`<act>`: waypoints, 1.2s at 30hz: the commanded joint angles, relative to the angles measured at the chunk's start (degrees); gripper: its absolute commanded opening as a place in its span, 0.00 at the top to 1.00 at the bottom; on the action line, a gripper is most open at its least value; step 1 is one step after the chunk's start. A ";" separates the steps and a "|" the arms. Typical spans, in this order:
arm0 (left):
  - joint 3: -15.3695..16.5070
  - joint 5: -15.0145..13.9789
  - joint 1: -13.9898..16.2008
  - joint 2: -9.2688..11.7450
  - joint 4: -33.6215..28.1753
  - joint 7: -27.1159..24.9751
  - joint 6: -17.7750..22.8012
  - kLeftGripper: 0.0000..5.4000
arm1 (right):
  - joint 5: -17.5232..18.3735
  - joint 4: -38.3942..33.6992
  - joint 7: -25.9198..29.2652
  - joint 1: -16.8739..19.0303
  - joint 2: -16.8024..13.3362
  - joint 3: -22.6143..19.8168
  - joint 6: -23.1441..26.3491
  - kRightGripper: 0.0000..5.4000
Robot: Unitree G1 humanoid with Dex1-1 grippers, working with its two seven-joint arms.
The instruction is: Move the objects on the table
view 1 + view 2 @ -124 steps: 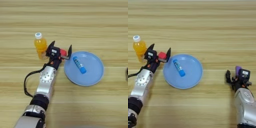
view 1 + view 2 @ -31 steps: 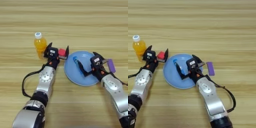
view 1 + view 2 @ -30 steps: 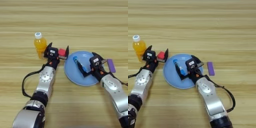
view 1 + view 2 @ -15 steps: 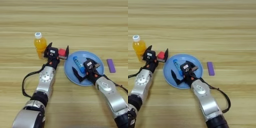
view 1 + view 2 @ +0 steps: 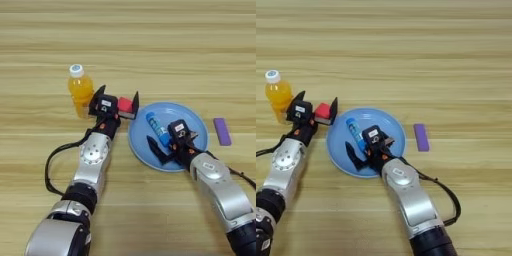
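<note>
One wooden table, horizontal plank grain

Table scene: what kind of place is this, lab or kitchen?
Likely a lab test bench: a bare wooden table holding only small props, such as a red cube, a purple block and a light-blue plate.

Lab-like test bench: bare wooden table

Both head eyes look steeply down, sharing the table.
</note>
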 commanded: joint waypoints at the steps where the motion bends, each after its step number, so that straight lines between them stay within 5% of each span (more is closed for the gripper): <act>1: -0.10 0.70 -0.40 -0.04 -0.09 0.52 -0.03 0.00 | 0.22 -0.40 0.47 -0.59 0.02 -0.27 1.13 0.26; 24: -0.31 0.85 -0.18 -0.14 -0.37 0.98 0.03 0.00 | 0.21 -2.03 0.39 -0.02 0.04 -0.78 0.79 0.73; 36: -0.25 0.80 -0.11 0.03 -0.56 0.87 0.11 0.00 | 1.07 -8.92 -0.96 0.94 0.24 -3.16 0.04 0.74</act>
